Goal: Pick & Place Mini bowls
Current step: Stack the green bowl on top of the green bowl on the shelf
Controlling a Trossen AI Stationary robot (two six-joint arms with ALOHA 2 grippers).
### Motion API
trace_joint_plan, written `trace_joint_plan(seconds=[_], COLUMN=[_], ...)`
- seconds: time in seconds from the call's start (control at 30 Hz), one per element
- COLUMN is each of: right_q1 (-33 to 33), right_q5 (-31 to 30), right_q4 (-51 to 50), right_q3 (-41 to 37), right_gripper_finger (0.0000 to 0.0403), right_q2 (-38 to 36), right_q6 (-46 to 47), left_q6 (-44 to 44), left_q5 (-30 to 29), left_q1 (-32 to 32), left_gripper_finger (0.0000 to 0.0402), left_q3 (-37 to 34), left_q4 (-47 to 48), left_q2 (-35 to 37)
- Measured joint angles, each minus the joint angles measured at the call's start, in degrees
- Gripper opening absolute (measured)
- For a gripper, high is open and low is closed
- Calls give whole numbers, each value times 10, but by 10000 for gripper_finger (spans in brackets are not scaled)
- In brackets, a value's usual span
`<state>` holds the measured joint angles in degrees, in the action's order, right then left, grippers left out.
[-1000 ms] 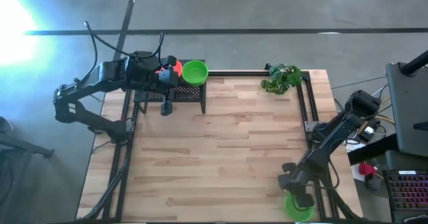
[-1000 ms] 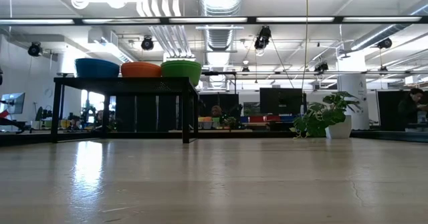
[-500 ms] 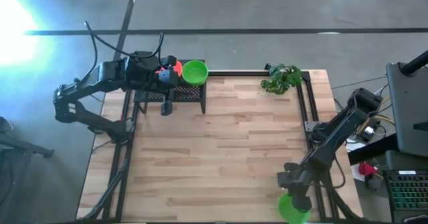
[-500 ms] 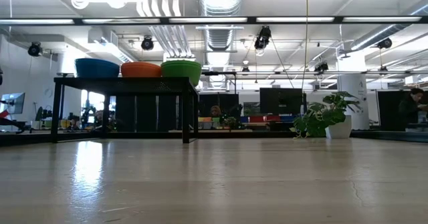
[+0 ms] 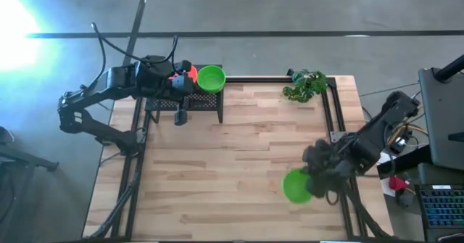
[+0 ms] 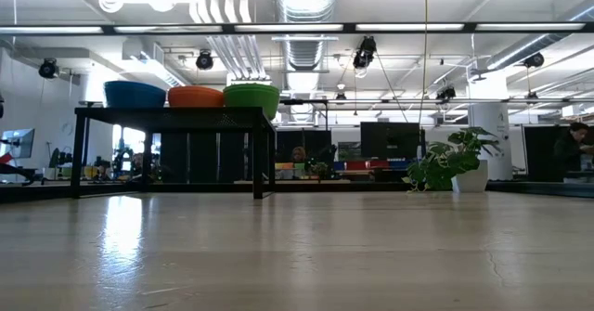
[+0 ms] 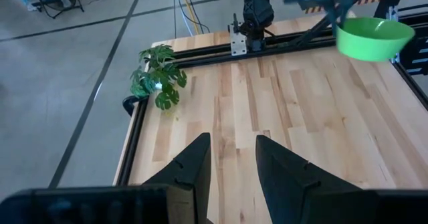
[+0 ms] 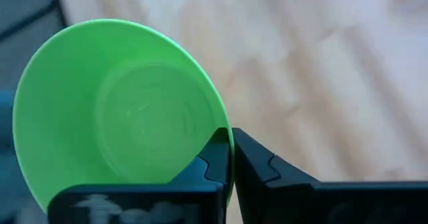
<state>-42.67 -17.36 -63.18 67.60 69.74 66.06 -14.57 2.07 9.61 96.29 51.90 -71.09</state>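
Observation:
My right gripper [image 5: 310, 179] is shut on a green mini bowl [image 5: 295, 188], held above the table's near right part; the left wrist view shows the same bowl [image 7: 373, 38] in the air. Three more mini bowls, blue [image 6: 135, 94], orange [image 6: 196, 97] and green [image 6: 251, 97], sit in a row on top of the black mesh stand [image 6: 172, 114] at the far left. My left gripper [image 7: 231, 160] hovers open above that stand, pointing across the table, with nothing between its fingers. My right gripper pinches the green bowl's rim [image 8: 226, 136] between its two fingers, one finger [image 8: 212, 158] on the inner side and one [image 8: 257, 167] on the outer. The fingers come from above, slanting down. The bowl is lifted clear of the table, opening upward.
A leafy plant in a white pot stands at the table's far right corner. Black rails [image 5: 330, 112] run along the far and right edges. The wooden top [image 5: 232, 156] between stand and right arm is bare. The room beyond shows in the low view.
My right gripper has risen from the table's near right corner and swung toward the far and left side, turning its wrist. The green bowl has come up with it, lifted clear of the table.

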Motion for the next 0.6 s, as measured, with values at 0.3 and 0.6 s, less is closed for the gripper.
trace_joint_plan(seconds=[0.3,0.6], right_q1=[119,271], right_q5=[-122,-290], right_q4=[-100,-86], right_q3=[93,135], right_gripper_finger=[8,8], right_q2=[5,5], right_q6=[-103,-206], left_q6=[-13,-2], left_q5=[0,0], left_q1=[0,-1], left_gripper_finger=[112,112], left_q3=[0,0], left_q4=[-12,-69], left_q2=[-14,-72])
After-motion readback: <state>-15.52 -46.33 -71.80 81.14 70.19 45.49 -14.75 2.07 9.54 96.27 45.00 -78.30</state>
